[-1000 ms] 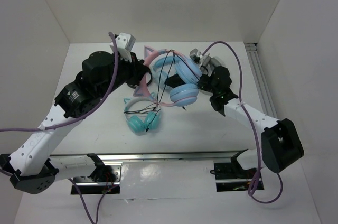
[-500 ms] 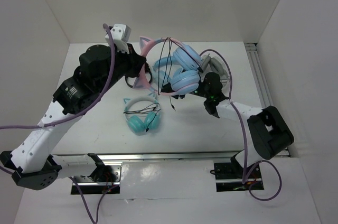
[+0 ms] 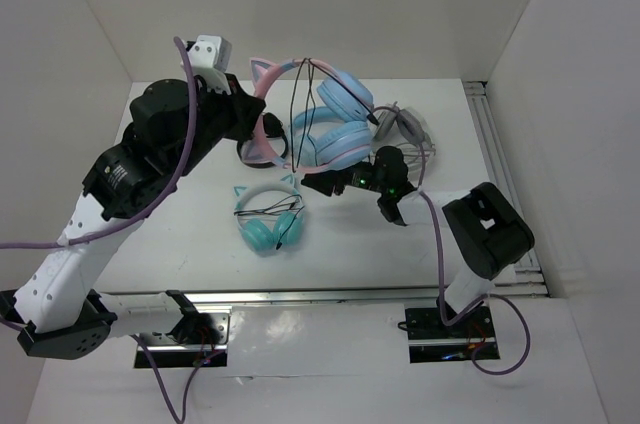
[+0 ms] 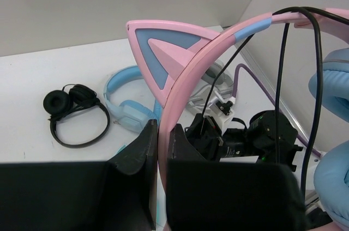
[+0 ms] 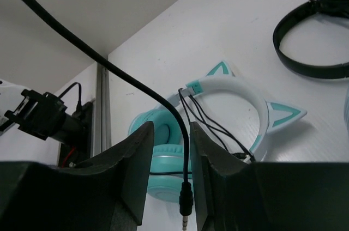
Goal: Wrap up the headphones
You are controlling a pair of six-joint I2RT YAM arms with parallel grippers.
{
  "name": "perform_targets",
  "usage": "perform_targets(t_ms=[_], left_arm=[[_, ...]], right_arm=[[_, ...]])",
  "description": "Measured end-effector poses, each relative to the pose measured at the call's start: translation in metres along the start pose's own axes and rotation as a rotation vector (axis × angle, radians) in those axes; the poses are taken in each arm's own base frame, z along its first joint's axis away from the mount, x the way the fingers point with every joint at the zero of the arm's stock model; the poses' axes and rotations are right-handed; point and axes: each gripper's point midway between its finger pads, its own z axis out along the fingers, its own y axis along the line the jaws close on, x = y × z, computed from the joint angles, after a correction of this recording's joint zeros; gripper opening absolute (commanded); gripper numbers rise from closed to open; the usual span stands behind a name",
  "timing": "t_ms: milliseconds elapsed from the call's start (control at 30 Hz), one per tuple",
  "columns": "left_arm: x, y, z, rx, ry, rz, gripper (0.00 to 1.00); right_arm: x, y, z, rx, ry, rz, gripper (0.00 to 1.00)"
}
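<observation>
- The headphones [image 3: 335, 142] are riding higher and further left now, left gripper [image 4: 162, 144] clamped tight on the pink headband.
- Right gripper [image 5: 170, 133] has tucked in under the cups.
- The black cable [image 5: 139, 86] runs between its fingers near the plug; whether it's pinched, I cannot tell. Another turn looks likely.

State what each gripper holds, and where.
Left gripper: headphones, by the pink headband beside the cat ear. Right gripper: cable runs between its fingers near the plug; grip unclear.

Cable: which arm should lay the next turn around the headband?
Right. The cable and its plug sit between the fingers of the right gripper, while the left gripper is clamped on the headband, holding the headphones up.
</observation>
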Motion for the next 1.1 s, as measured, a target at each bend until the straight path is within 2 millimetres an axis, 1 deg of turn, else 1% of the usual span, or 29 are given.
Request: perform_targets(t_ms=[100, 167, 333, 467, 633, 767, 867, 933, 967, 1000, 1100], left_arm=[[0.002, 0.003, -0.001, -0.013, 0.011, 0.007, 0.00], [0.003, 0.005, -0.002, -0.024, 0.013, 0.009, 0.00], [0.005, 0.007, -0.002, -0.035, 0.021, 0.013, 0.00], [0.005, 0.008, -0.002, -0.036, 0.022, 0.014, 0.00], [0.005, 0.008, -0.002, -0.036, 0.022, 0.014, 0.00], [0.005, 0.008, -0.002, -0.036, 0.022, 0.014, 0.00], [0.005, 0.008, -0.002, -0.036, 0.022, 0.015, 0.00], [0.005, 0.008, -0.002, -0.037, 0.022, 0.016, 0.00], [0.005, 0.008, -0.002, -0.039, 0.022, 0.017, 0.00], [0.005, 0.009, -0.002, -0.040, 0.021, 0.017, 0.00], [0.005, 0.009, -0.002, -0.045, 0.020, 0.017, 0.00]], right_arm=[[0.011, -0.002, -0.001, 0.008, 0.019, 0.021, 0.39], [0.013, -0.001, -0.001, 0.009, 0.022, 0.020, 0.37], [0.017, -0.002, 0.001, 0.015, 0.031, 0.003, 0.39], [0.022, -0.010, 0.000, 0.051, 0.046, -0.014, 0.41], [0.026, -0.020, -0.001, 0.103, 0.054, -0.028, 0.41], [0.028, -0.024, -0.003, 0.128, 0.060, -0.031, 0.38], [0.032, -0.025, -0.006, 0.141, 0.071, -0.029, 0.30], [0.033, -0.026, -0.007, 0.147, 0.077, -0.030, 0.29], [0.033, -0.027, -0.008, 0.150, 0.078, -0.030, 0.23], [0.033, -0.028, -0.009, 0.155, 0.079, -0.033, 0.21], [0.032, -0.028, -0.010, 0.161, 0.083, -0.037, 0.19]])
